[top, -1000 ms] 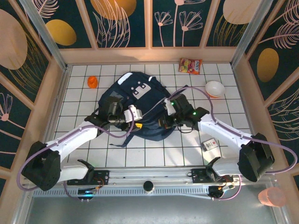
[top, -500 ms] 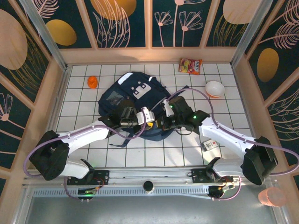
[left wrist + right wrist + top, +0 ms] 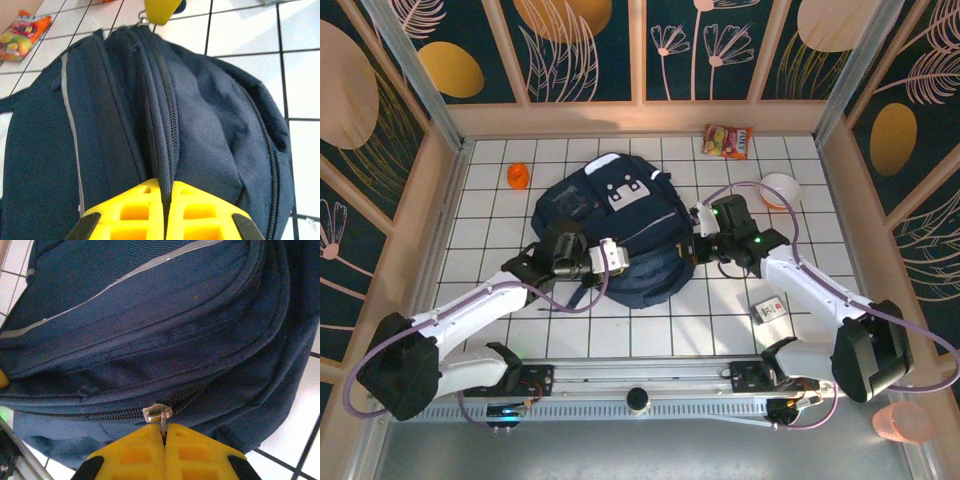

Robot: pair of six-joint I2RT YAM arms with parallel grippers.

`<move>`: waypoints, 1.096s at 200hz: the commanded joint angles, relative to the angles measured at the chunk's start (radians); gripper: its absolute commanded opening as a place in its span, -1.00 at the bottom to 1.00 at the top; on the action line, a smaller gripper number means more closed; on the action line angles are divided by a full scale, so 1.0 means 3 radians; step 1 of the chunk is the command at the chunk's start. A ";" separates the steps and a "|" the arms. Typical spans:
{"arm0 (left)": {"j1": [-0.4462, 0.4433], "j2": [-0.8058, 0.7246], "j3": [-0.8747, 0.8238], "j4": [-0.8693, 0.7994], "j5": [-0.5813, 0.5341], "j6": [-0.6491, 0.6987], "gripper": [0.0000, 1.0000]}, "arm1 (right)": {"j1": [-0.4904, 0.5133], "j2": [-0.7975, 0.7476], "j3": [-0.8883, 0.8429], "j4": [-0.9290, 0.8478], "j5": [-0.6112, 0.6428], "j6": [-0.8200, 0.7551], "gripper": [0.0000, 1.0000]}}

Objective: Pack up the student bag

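The student bag, a navy backpack with white trim, lies in the middle of the tiled table. My left gripper is at its near left edge, shut on a fold of the bag's fabric beside the zip. My right gripper is at the bag's right edge, shut on the metal zip pull. In the left wrist view, the bag stretches away to the right gripper's yellow fingertips at the far end of the zip line. The zip teeth look closed to the left of the pull.
A snack packet lies at the back right, with a white bowl just beyond my right arm. An orange object sits back left. A small box lies near the right arm's base. Wooden walls ring the table.
My left gripper has closed on the bag's fabric and drawn back left. My right gripper has moved right along the bag's edge with the zip pull, and the bag now looks flatter.
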 commanded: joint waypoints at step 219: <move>0.0112 -0.0223 -0.0033 -0.0235 -0.0257 -0.0006 -0.88 | 0.0304 -0.0385 -0.0565 0.0624 0.0150 0.0415 -1.00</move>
